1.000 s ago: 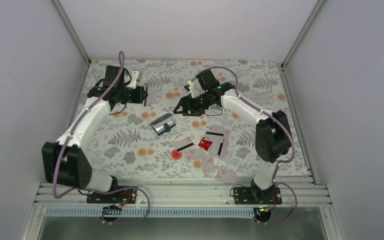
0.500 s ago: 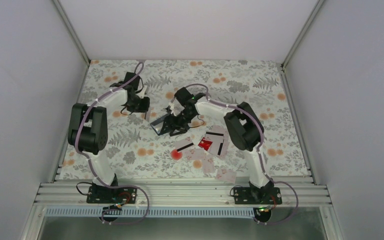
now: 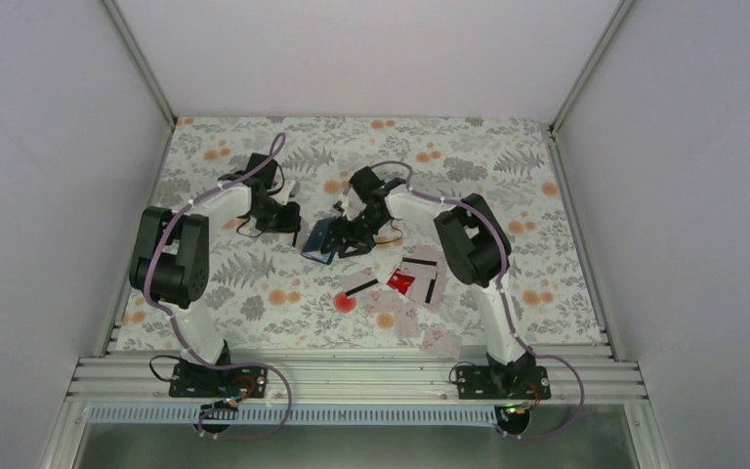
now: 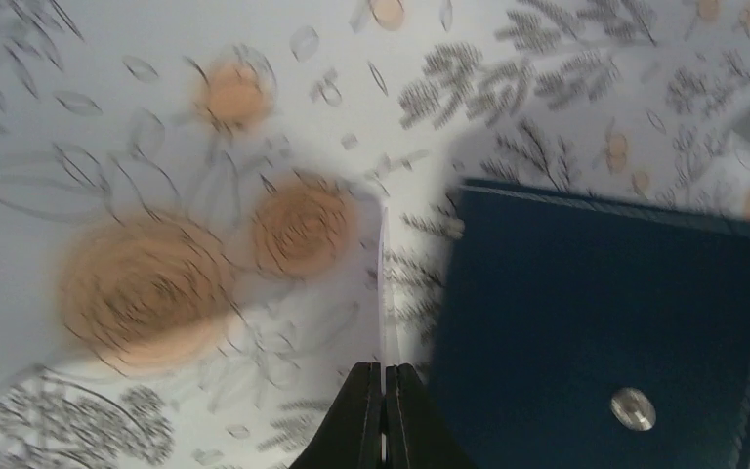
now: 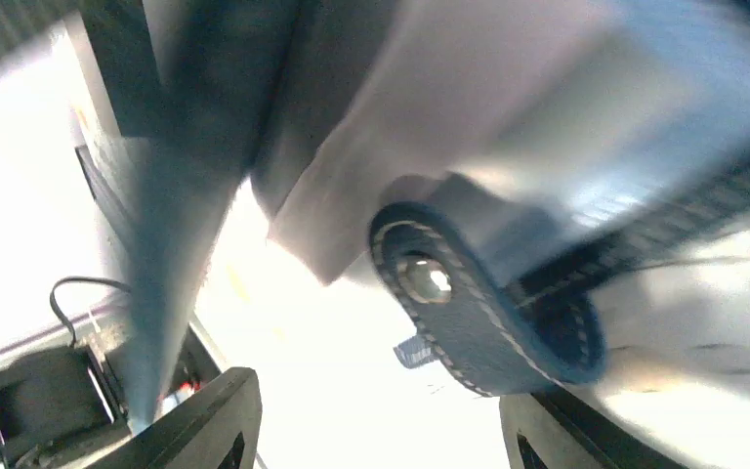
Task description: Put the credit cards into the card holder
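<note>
1. At mid-worktop [image 3: 508,176], the right hand [image 5: 381,410] is waiting at the holder [image 4: 605,313] with fingers open, not gripping it. The wrist view is blurring.
2. Left hand [image 4: 383,376] is clenching one card [image 4: 383,283] edge-on, just beside the holder.
3. Spare cards [image 3: 405,283] are lying loose nearer the arm bases.
4. Judging: the card is looking light, stiff and slick, so an end pinch is suiting it. The holder is looking soft, so gripping the cover, clear of the tab [image 5: 488,322], is seeming best.

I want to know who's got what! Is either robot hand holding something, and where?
The left gripper pinches a credit card by its near edge. The right gripper straddles the card holder, not gripping it.
</note>
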Controlling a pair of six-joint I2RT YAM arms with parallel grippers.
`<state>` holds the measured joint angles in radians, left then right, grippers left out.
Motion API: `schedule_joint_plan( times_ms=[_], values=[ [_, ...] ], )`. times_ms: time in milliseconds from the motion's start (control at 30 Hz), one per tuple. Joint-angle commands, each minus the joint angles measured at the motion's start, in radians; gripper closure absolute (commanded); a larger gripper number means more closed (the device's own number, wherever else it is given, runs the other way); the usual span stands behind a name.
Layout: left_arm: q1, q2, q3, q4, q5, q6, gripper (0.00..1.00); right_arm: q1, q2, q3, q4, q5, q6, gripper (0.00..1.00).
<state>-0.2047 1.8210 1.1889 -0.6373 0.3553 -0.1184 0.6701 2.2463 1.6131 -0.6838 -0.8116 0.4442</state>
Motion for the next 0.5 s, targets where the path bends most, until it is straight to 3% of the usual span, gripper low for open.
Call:
schedule_joint_plan(
  times_ms=[0, 133, 300, 467],
  values=[
    [-0.018, -0.043, -0.069, -0.031, 0.100, -0.038, 0.98, -0.074, 0.029, 0.053, 0.014, 0.058, -0.011, 0.37],
    [-0.064, -0.077, -0.101, -0.007, 0.175, -0.084, 0.98, -0.125, 0.035, 0.084, -0.011, 0.074, -0.026, 0.38],
    [-0.082, -0.083, -0.092, -0.012, 0.069, -0.124, 0.98, -0.153, -0.023, 0.057, -0.047, 0.090, -0.059, 0.38],
    [-0.082, -0.102, -0.072, -0.038, 0.025, -0.141, 0.98, -0.153, -0.143, -0.078, -0.046, 0.084, -0.070, 0.37]
  ],
)
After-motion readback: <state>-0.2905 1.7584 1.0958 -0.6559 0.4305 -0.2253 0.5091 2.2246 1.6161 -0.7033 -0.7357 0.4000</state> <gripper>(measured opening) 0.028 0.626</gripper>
